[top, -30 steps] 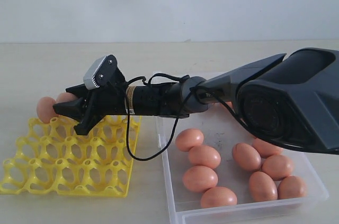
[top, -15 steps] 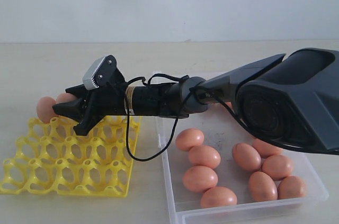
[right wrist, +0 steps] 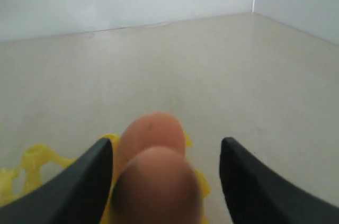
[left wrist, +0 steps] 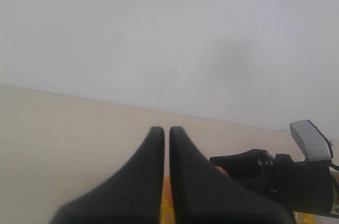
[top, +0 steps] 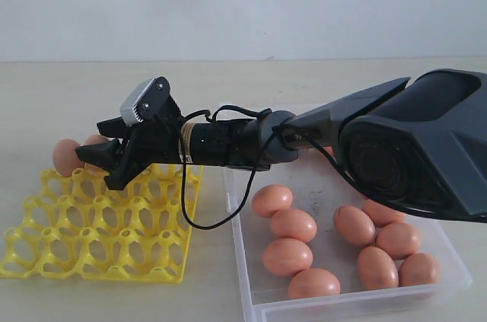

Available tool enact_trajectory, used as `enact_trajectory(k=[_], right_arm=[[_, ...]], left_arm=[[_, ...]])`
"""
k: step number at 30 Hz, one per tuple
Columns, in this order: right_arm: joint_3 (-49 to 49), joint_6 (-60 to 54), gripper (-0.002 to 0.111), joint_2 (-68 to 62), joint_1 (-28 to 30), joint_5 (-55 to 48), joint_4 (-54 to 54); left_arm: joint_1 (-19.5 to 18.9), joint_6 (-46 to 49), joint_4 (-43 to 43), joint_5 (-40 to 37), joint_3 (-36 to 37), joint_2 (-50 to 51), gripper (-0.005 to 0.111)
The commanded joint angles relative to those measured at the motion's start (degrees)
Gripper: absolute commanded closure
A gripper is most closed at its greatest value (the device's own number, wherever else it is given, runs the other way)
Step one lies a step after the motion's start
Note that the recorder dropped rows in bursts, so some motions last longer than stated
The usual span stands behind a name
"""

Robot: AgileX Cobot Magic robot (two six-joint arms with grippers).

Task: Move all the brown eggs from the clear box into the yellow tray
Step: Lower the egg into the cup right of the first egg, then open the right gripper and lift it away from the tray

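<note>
The yellow tray (top: 99, 238) lies at the left, and two brown eggs (top: 65, 156) sit in the cups of its far left corner. My right gripper (top: 97, 156) reaches across over that corner and is open. In the right wrist view its jaws (right wrist: 167, 143) stand wide around the nearer egg (right wrist: 156, 187), with a gap on one side; the second egg (right wrist: 154, 127) lies just beyond. Several brown eggs (top: 294, 224) lie in the clear box (top: 251, 295) at the right. My left gripper (left wrist: 166, 130) is shut and empty, and does not appear in the exterior view.
The right arm's big dark housing (top: 415, 143) hangs over the far part of the box and hides some of it. A loose black cable (top: 199, 223) droops from the wrist between tray and box. A pale wall stands behind the beige table (top: 228, 82).
The right jaws have spread wider and let go of the egg, which now rests in the tray cup. The gripper has stayed in the same place.
</note>
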State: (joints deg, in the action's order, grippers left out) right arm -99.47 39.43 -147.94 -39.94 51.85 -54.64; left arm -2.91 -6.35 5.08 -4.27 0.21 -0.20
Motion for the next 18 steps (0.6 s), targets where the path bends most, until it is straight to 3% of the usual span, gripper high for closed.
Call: enact_trajectory(k=[1,14,15,18], right_arm=[[0.5,0.1,0.047,-0.7,0.0,-0.7,1.4],[0.5,3.0,0.048,1.1,1.4,6.6,4.6],[0.5,5.0,0.05,1.6,1.6,6.6,4.2],[0.5,11.6,0.072,4.4,3.3,7.3,-0.4]], left_arm=[[0.3,-0.1,0.0,0.4,-0.2,0.2,0.103],[0.3,-0.1,0.0,0.4,-0.2,0.2,0.103],[0.3,-0.1,0.0,0.4,-0.2,0.2,0.103],[0.3,-0.1,0.0,0.4,-0.2,0.2,0.103]])
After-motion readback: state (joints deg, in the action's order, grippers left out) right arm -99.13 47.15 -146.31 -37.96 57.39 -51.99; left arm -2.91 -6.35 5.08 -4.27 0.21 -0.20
